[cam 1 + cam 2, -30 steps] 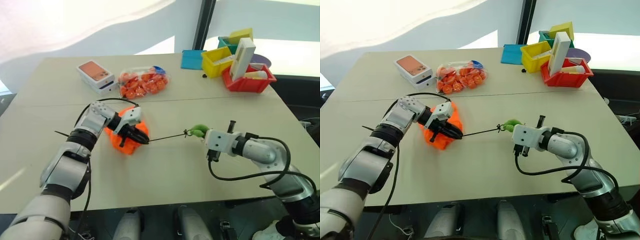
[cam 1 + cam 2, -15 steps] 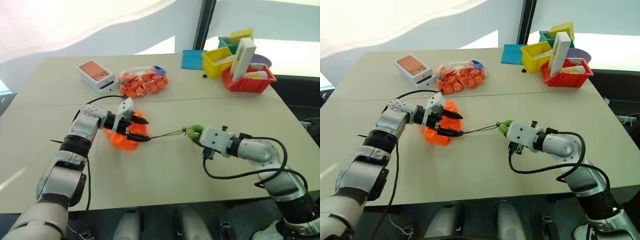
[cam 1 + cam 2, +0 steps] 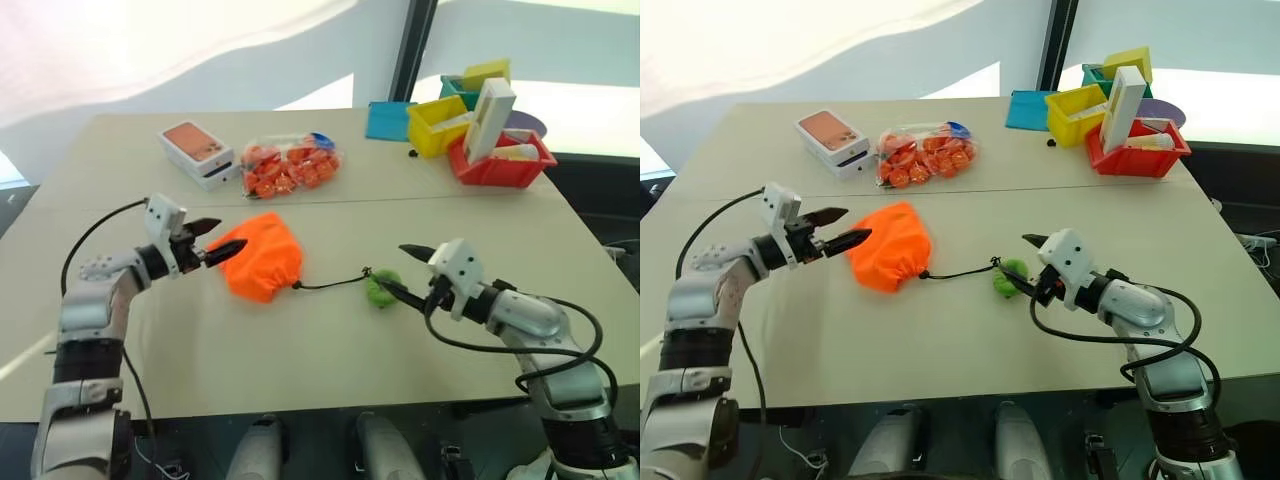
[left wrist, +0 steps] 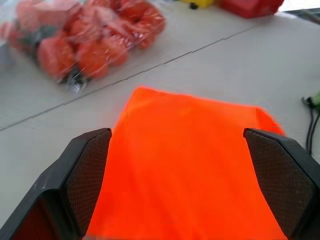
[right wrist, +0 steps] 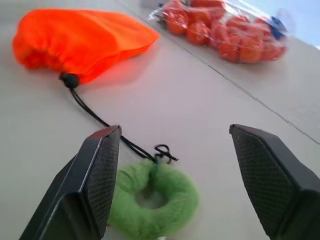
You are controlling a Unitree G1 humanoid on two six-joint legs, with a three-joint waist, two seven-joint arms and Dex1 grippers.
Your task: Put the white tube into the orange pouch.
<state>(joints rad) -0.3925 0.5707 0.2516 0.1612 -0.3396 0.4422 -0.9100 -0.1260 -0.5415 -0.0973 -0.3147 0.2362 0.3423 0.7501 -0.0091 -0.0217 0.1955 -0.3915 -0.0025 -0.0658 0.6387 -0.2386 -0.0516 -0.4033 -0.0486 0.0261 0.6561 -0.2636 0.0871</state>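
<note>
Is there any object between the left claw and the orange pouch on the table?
No, nothing visible. The open left claw points straight at the orange pouch, its tips near the pouch's edge.

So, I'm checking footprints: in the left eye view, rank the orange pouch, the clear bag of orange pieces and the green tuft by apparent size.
1. clear bag of orange pieces, farther away, so only marginally ahead
2. orange pouch
3. green tuft, clearly smallest

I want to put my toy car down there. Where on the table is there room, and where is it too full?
The wide front strip of the table below the orange pouch and green tuft is bare. So is the stretch between the tuft and the red bin. The far right corner, with the red and yellow bins, is crowded.
</note>
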